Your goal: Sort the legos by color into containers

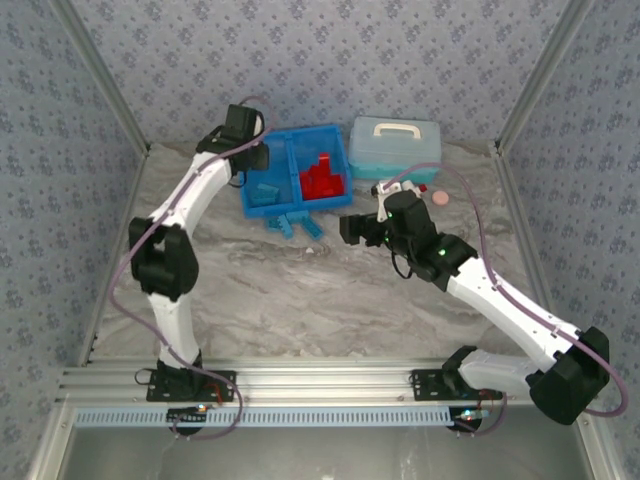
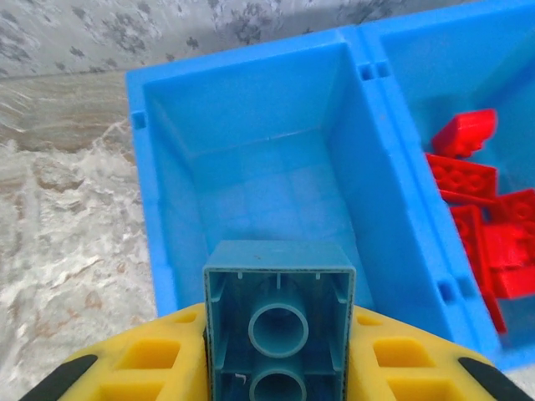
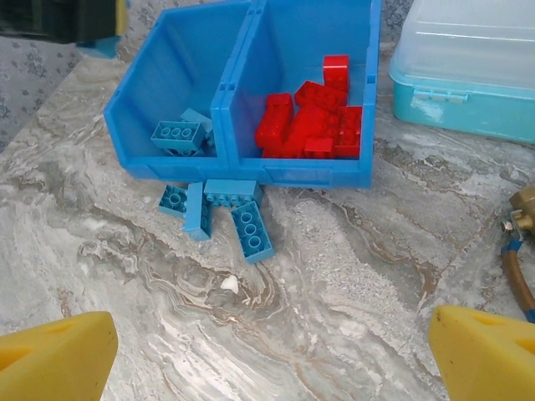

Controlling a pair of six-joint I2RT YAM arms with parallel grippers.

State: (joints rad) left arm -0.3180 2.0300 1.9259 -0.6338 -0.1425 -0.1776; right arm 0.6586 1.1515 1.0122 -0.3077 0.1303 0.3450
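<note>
The left fingers [image 2: 142, 363] are clamped on one light-blue lego [image 2: 280, 322], its hollow underside with round tubes facing the wrist camera, and they hold it over the left part of the bright blue tray [image 2: 159, 209], above the left compartment [image 2: 267, 192]. From above, the left arm [image 1: 190, 200] reaches to the tray's far-left corner. A couple of light-blue bricks [image 3: 180, 134] lie in that left compartment, at its near end. The red bricks [image 3: 309, 125] are piled in the right compartment [image 3: 334, 50], on the other side of the middle wall. A few more light-blue bricks [image 3: 221, 209] lie loose on the counter [image 3: 334, 292], touching or just beside the tray's near wall. The right fingers [image 3: 54, 359] stand wide apart and hold nothing, hovering over bare counter near the tray, to its right. A pale-blue lidded case [image 3: 468, 75] sits just right of the tray, and a brass fitting [image 3: 522, 209] lies on the counter nearer than the case.
</note>
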